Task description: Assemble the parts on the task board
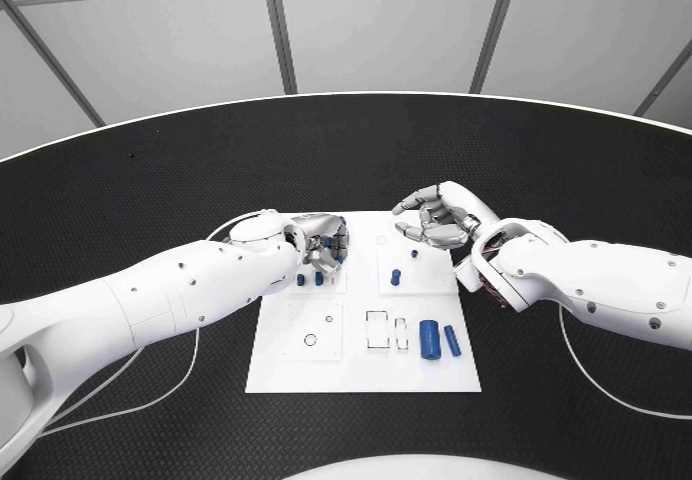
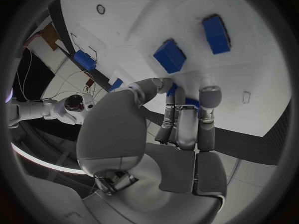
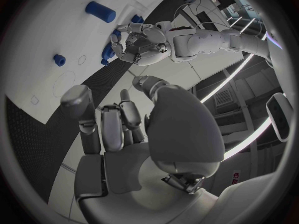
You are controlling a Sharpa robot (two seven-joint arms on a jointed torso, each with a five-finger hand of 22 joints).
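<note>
**benchrat:** Black tabletop (image 1: 173, 170), white task board (image 1: 361, 370) in the middle, both hands up at its far end. Which step are we on?

**servo_sam:** Looks like the pick-up stage to me. The left hand (image 1: 320, 245) hovers over the board's far-left corner, fingers curled around a blue part just beyond two small ones standing there. In the left wrist view the fingers (image 2: 210, 97) hang just short of the two blue blocks (image 2: 169, 55), and I can see a blue part between them and the thumb, though I honestly can't tell whether that hand has closed on it.

**benchrat:** And the right one?

**servo_sam:** The right hand (image 1: 437, 220) sits at the far-right edge of the board, fingers loosely curled in with nothing in them as far as I can see. Its own wrist view shows the same curl, palm bare.

**benchrat:** What about the bigger pieces?

**servo_sam:** Two blue cylinders (image 1: 440, 340) lie flat near the board's right side, just beside the rectangular slots (image 1: 378, 332). They lie side by side, long axes running roughly near-to-far, the right one tilted slightly. Another short blue peg (image 1: 395, 275) stands upright in the plate further back.

**benchrat:** Next move?

**servo_sam:** My guess: left hand pinches that blue part cleanly without knocking its neighbour
</note>
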